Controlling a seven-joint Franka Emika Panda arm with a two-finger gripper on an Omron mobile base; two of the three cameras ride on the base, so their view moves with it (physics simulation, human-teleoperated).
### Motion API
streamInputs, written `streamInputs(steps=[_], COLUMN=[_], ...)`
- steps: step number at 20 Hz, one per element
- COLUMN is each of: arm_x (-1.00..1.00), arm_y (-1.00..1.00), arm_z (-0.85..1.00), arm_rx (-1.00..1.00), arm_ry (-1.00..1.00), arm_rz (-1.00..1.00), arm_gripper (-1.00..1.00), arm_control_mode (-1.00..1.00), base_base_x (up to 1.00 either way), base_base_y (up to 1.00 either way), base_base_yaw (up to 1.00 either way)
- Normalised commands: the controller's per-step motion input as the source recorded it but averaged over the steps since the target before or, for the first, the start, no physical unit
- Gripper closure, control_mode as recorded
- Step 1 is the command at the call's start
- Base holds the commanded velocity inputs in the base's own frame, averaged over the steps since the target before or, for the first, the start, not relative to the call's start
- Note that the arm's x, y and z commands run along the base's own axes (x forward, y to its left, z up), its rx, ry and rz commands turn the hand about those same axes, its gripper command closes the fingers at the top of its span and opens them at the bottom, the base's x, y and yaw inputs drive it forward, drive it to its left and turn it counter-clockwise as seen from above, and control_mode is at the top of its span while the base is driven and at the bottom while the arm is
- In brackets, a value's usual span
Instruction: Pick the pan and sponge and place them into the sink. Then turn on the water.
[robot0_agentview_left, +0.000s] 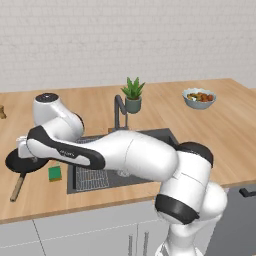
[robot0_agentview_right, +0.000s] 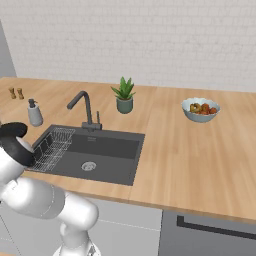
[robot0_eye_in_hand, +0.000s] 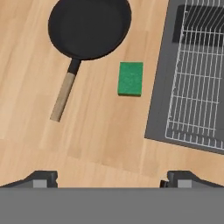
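The black pan (robot0_eye_in_hand: 89, 26) lies on the wooden counter left of the sink, its light wooden handle (robot0_eye_in_hand: 63, 96) pointing toward the counter's front edge. The green sponge (robot0_eye_in_hand: 130, 78) lies flat between the pan and the sink's rim (robot0_eye_in_hand: 158, 87). My gripper (robot0_eye_in_hand: 113, 179) hangs open above the counter, short of both, with nothing between its fingertips (robot0_eye_in_hand: 41, 178). In the left base view my hand hovers over the pan (robot0_agentview_left: 17, 163), with the sponge (robot0_agentview_left: 55, 173) beside it. The dark sink (robot0_agentview_right: 107, 150) holds a wire rack (robot0_agentview_right: 52, 146). No water falls from the faucet (robot0_agentview_right: 82, 106).
A potted plant (robot0_agentview_right: 124, 96) stands behind the sink. A bowl of food (robot0_agentview_right: 200, 110) sits on the counter to the right. A grey soap dispenser (robot0_agentview_right: 34, 113) and two small shakers (robot0_agentview_right: 15, 93) stand at the back left. A white wall borders the counter.
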Motion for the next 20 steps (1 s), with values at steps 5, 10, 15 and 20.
streamInputs(steps=[5, 10, 15, 20], arm_x=[0.03, 0.08, 0.19, 0.28], arm_y=[0.01, 0.03, 0.14, 0.14], arm_z=[-0.05, -0.18, -0.32, -0.34], arm_rx=[-0.05, -0.01, 0.00, 0.00], arm_ry=[0.01, 0.01, 0.01, 0.02], arm_rz=[0.00, 0.00, 0.00, 0.00], arm_gripper=[-1.00, -1.00, -1.00, -1.00], arm_control_mode=[-1.00, -1.00, -1.00, -1.00], base_base_x=[0.00, 0.00, 0.00, 0.00], base_base_y=[0.00, 0.00, 0.00, 0.00], base_base_yaw=[0.00, 0.00, 0.00, 0.00])
